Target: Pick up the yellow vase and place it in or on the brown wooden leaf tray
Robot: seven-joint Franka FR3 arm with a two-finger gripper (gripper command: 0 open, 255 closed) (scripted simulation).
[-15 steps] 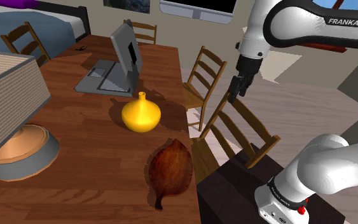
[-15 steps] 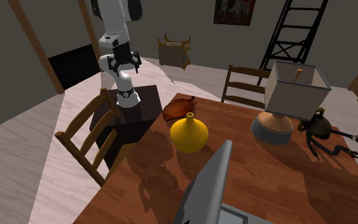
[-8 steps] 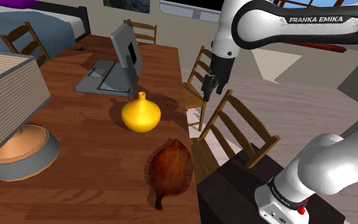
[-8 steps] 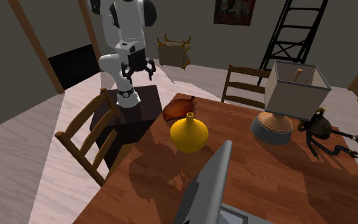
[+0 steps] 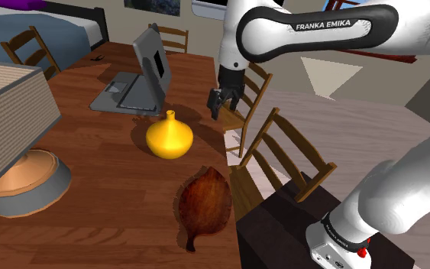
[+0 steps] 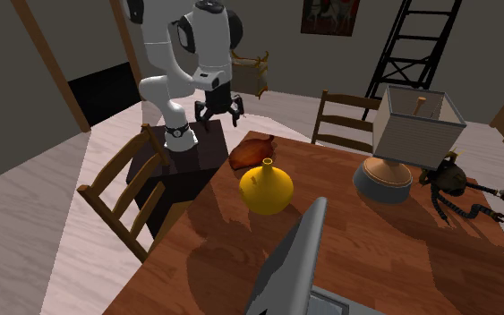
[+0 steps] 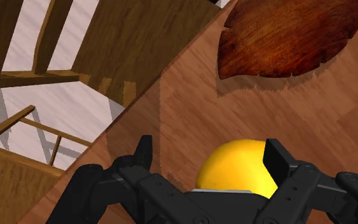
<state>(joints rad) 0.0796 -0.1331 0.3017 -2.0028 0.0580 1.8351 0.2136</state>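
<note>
A round yellow vase [image 5: 169, 137] with a narrow neck stands upright on the brown wooden table [image 5: 98, 168]. The dark brown leaf-shaped tray [image 5: 203, 202] lies near the table's edge, closer to the stand than the vase. My gripper [image 5: 224, 105] hangs open and empty in the air over the table's edge, to the shoulder view's right of the vase and above it. In the second exterior view the gripper [image 6: 218, 109] is behind the tray [image 6: 252, 149] and the vase [image 6: 266, 187]. Along the hand, the vase [image 7: 240, 168] sits partly between the spread fingers [image 7: 144, 153], with the tray [image 7: 285, 38] beyond.
An open grey laptop [image 5: 137, 80] stands behind the vase. A lamp [image 5: 11, 137] with a square shade is at the shoulder view's left. Wooden chairs [image 5: 282, 157] line the table's edge beside the stand. A black toy figure [image 6: 451, 186] lies beside the lamp.
The arm has swung towards the shoulder view's left, carrying the open gripper from over the chairs to over the table's edge near the vase. Vase and tray have not moved.
</note>
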